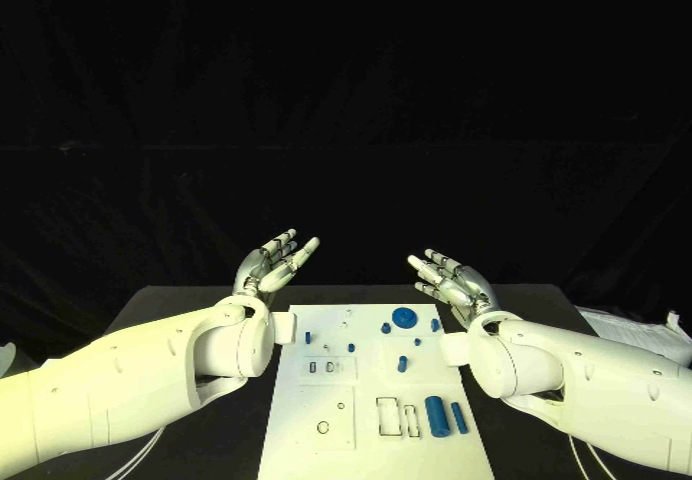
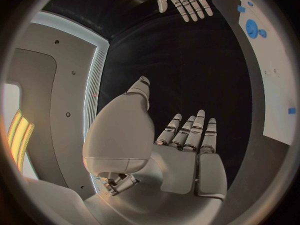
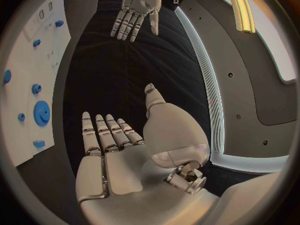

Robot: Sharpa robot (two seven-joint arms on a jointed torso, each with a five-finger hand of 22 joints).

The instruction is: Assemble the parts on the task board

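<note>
black table: bears all. task board: white rect. plate, mid-table, betw. both arms; slots and outlines on top. left hand and right hand: raised beyond board's far corners, fingers apart, holding nothing. blue parts: large gear far end; cylinder w/ thinner pin just beside, near end.

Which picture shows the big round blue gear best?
The right wrist view: the big blue gear lies close on the task board, and its toothed edge is plain. The head view shows it small, far up the board. The left wrist view shows it near the rim, squashed.
</note>
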